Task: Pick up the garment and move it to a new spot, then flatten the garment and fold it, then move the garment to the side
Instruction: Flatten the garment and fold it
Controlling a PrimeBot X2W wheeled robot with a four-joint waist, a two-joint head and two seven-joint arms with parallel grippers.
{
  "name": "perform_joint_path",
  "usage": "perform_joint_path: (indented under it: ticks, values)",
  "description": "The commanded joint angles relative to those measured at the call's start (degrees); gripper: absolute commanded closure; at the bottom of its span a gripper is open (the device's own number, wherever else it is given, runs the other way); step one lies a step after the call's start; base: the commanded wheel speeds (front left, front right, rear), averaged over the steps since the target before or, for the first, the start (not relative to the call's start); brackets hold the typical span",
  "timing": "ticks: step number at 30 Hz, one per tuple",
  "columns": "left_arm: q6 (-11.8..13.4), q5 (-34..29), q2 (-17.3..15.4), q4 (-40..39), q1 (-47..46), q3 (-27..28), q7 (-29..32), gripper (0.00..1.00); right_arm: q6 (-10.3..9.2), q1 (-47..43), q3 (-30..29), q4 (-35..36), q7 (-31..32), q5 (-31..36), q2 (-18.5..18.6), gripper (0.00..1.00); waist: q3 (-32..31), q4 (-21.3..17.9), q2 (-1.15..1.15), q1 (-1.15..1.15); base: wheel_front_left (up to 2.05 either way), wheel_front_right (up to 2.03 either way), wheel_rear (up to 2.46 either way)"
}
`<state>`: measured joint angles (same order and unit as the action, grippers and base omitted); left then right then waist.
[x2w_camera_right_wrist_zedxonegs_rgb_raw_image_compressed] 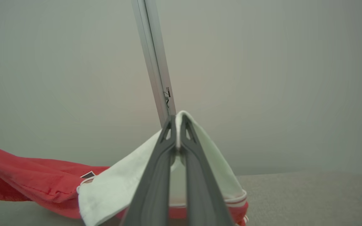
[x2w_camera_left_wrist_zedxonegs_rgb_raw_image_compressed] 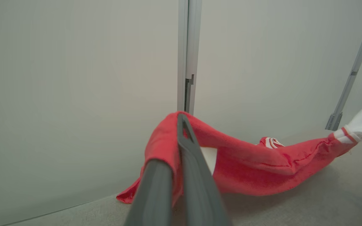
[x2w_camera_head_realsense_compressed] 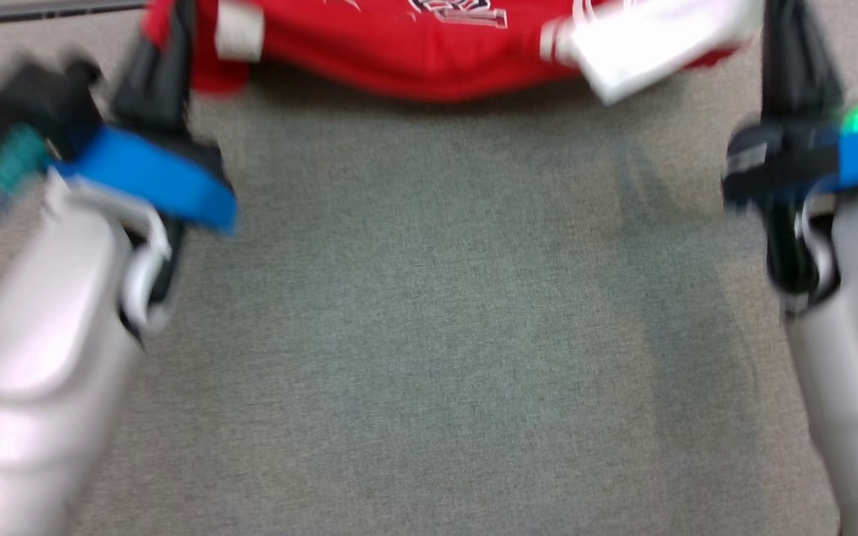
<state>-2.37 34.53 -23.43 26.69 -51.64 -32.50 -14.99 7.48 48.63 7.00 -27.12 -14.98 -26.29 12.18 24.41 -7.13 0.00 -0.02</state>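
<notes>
Two pinches carry the garment (x2w_camera_head_realsense_compressed: 399,52): the left gripper (x2w_camera_left_wrist_zedxonegs_rgb_raw_image_compressed: 180,125) is closed on a red edge, the right gripper (x2w_camera_right_wrist_zedxonegs_rgb_raw_image_compressed: 178,122) on the white sleeve (x2w_camera_right_wrist_zedxonegs_rgb_raw_image_compressed: 121,188). The cloth sags between them down toward the grey carpet (x2w_camera_head_realsense_compressed: 429,313), near the wall (x2w_camera_left_wrist_zedxonegs_rgb_raw_image_compressed: 74,78). It looks light, soft and limp, likely to drape and bunch rather than hold shape, so corners and hems seem the best holds. Open carpet lies toward the robot; the wall and its metal post (x2w_camera_left_wrist_zedxonegs_rgb_raw_image_compressed: 187,47) close off the far side.
</notes>
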Motion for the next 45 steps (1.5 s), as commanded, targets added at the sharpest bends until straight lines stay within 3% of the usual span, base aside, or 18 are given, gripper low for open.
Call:
perform_joint_path:
  ticks: [1, 6, 13, 24, 33, 45]
  values:
    - [0.89, -0.98, 0.16, -2.19, 5.11, 0.55, -0.26, 1.0, 0.02, -5.36, -0.1, 2.25, -0.26, -0.5, 0.62, 1.0, -1.81, -0.29, 0.0, 0.02, 0.0, 0.0, 0.0]
    - [2.43, -1.96, 1.43, -7.33, 19.46, 1.66, -0.27, 1.0, 0.03, -21.89, -2.45, 9.45, 1.92, -1.78, 0.27, 1.0, -5.46, 0.62, 0.0, 0.02, 0.0, 0.0, 0.0]
    - [3.92, -2.6, 2.37, -8.72, 34.06, 3.55, -0.27, 1.0, 0.03, -42.61, -7.65, 19.59, 7.3, -1.51, -4.21, 1.0, -10.27, 0.7, 0.0, 0.02, 0.0, 0.0, 0.0]
    - [4.5, -3.4, 3.63, -11.8, 49.06, 7.09, -0.28, 1.0, 0.02, -63.98, -10.26, 34.77, 14.79, 0.56, -8.89, 1.0, -15.94, 0.38, 0.0, 0.02, 0.0, 0.0, 0.0]
    - [4.78, -4.8, 3.27, -14.25, 55.01, 6.35, -0.14, 1.0, 0.03, -69.71, -12.45, 39.56, 17.77, -0.05, -9.28, 1.0, -17.99, 1.39, 0.0, 0.02, 0.0, 0.0, 0.0]
    - [3.49, -6.55, 3.06, -12.35, 50.69, 4.83, -0.06, 1.0, 0.03, -60.01, -13.72, 34.49, 19.75, 1.11, -9.29, 1.0, -17.25, 2.23, 0.0, 0.02, 0.0, 0.0, 0.0]
